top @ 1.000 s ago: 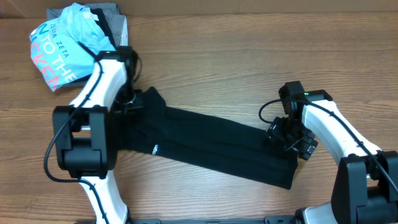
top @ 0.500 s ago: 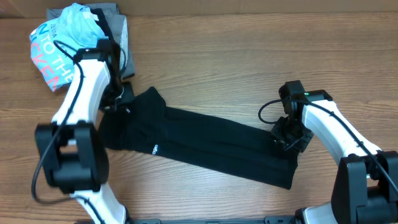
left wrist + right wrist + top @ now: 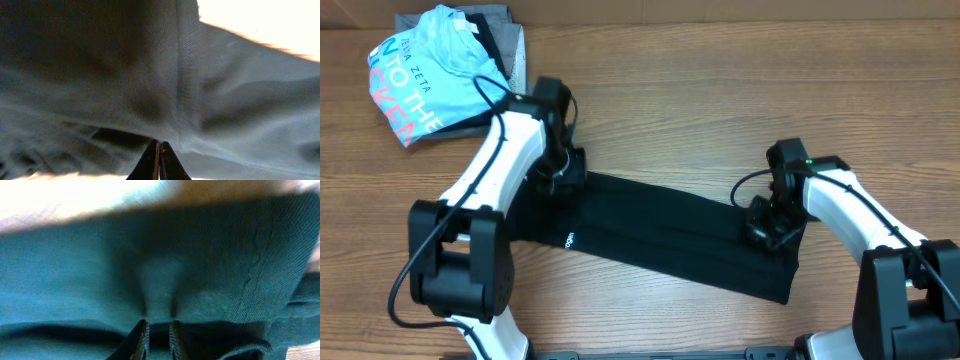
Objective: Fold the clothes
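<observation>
1. The wooden table [image 3: 720, 90] fills the overhead view.
2. The black T-shirt [image 3: 660, 225] lies across the middle of the table as a long band. It slants from centre-left down to lower right (a small white logo shows near its left part).
3. A light blue tee [image 3: 420, 75] sits crumpled in the upper left corner, on grey garments [image 3: 510, 45].
4. The left gripper [image 3: 563, 172] is at the band's upper left end, clenched on the cloth with its fingertips meeting.
5. The right gripper [image 3: 763, 222], near the band's right end, holds nothing yet, its jaws slightly open over the shirt fabric.
</observation>
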`<state>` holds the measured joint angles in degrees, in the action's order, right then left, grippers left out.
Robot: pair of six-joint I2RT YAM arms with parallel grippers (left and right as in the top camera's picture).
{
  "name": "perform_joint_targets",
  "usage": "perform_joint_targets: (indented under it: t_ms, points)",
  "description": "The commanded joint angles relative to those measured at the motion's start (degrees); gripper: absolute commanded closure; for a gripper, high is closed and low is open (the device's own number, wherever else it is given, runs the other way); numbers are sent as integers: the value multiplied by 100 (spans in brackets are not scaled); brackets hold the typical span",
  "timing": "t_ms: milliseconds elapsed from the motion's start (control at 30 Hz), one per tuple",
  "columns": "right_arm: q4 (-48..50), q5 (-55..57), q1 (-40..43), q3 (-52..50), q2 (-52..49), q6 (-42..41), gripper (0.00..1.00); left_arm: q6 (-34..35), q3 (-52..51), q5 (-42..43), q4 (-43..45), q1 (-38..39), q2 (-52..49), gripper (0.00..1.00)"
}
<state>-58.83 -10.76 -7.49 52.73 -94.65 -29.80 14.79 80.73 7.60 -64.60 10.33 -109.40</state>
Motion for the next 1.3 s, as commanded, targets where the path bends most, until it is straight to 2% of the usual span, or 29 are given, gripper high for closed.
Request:
perform_joint_targets:
  t_ms: [0, 267, 433, 633, 833, 1033, 1100, 1200, 1233, 1267]
  points:
    - [162, -90, -7, -372, 127, -195, 81, -63, -391, 144, 157, -37, -181, 96]
    - [610, -87, -4, -940, 127, -813, 80, -66, -890, 59, 487, -409, -669, 96]
    - [601, 26, 127, -953, 127, -1108, 87, 26, -898, -116, 455, -916, -710, 96]
    - [767, 63, 627, -935, 127, -1027, 88, 66, -894, -11, 442, -1633, -706, 96]
    - [455, 59, 1056, -424, 129, -579, 95, 63, -732, -11, 302, -2026, -704, 96]
    - [-341, 199, 1099, 614, 133, -422, 96, 66, -162, -9, -164, -2031, -490, 96]
    - [-664, 404, 1099, 986, 133, -426, 95, 66, 72, -7, -317, -2024, -302, 96]
    - [-1016, 787, 1099, 1364, 133, -426, 87, 66, 352, -9, -470, -2024, 57, 96]
    - [-1071, 914, 1102, 1416, 133, -424, 82, 66, 413, -9, -496, -2024, 199, 96]
    - [-1078, 984, 1104, 1423, 133, -424, 68, 66, 450, -7, -507, -2024, 313, 93]
